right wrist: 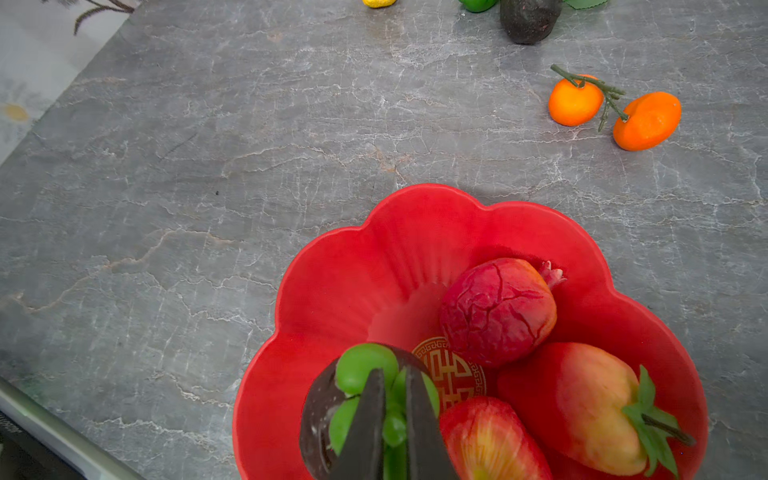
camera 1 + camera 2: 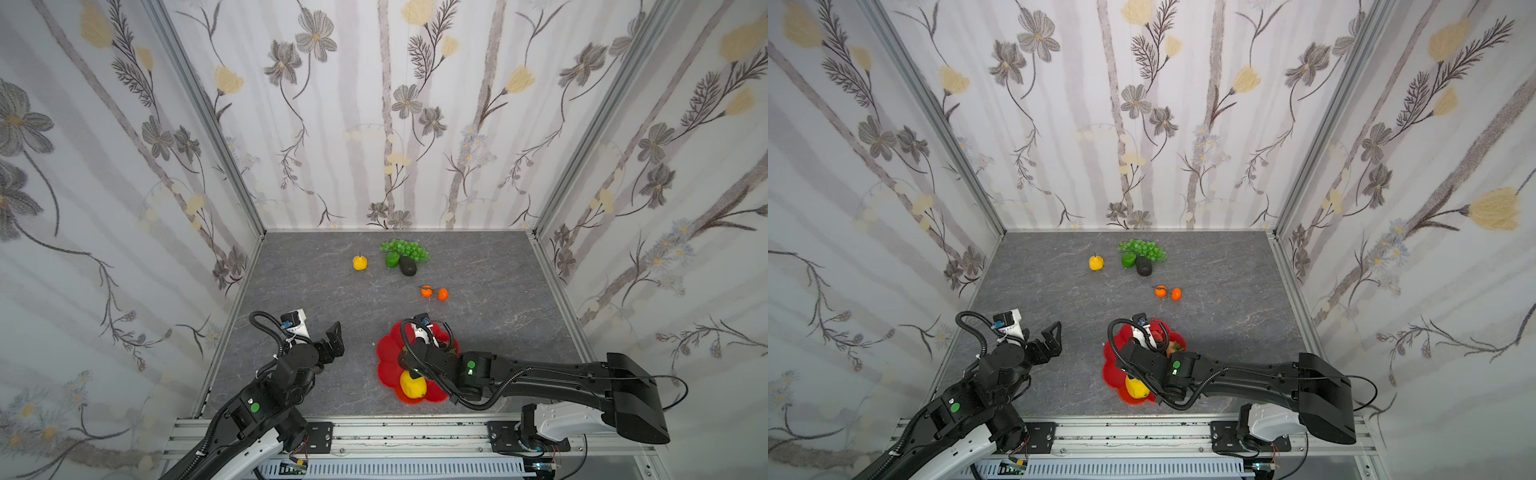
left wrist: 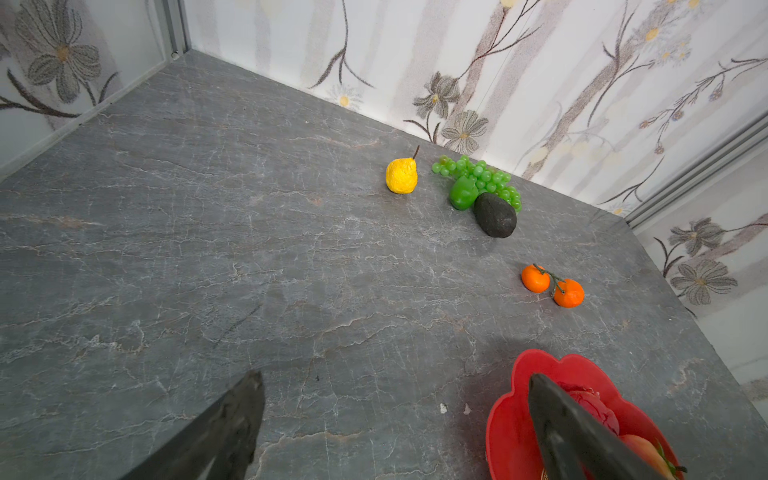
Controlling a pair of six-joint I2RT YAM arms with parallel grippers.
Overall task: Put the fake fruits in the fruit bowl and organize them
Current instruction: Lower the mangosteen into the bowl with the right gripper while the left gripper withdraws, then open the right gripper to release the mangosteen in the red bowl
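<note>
The red scalloped fruit bowl [image 2: 384, 365] [image 1: 332, 266] sits near the table's front. In it lie a yellow lemon [image 2: 412, 384], a wrinkled red fruit [image 1: 498, 309] and two red-yellow fruits [image 1: 582, 403]. My right gripper [image 1: 392, 376] hangs over the bowl, shut on the green leafy top of a dark round fruit [image 1: 320, 411]. To the left of the bowl my left gripper [image 2: 334, 336] [image 3: 395, 380] is open and empty above bare table. At the back lie a yellow pear [image 2: 360, 262], a green bell pepper [image 2: 392, 259], a dark avocado [image 2: 408, 266] and green grapes [image 2: 405, 248]. Two small oranges [image 2: 427, 291] lie between them and the bowl.
Flower-papered walls [image 2: 332, 124] close in the grey stone-look table [image 2: 311, 299] on three sides. A metal rail [image 2: 395, 434] with both arm bases runs along the front edge. The right arm [image 2: 540, 374] covers part of the bowl in both top views.
</note>
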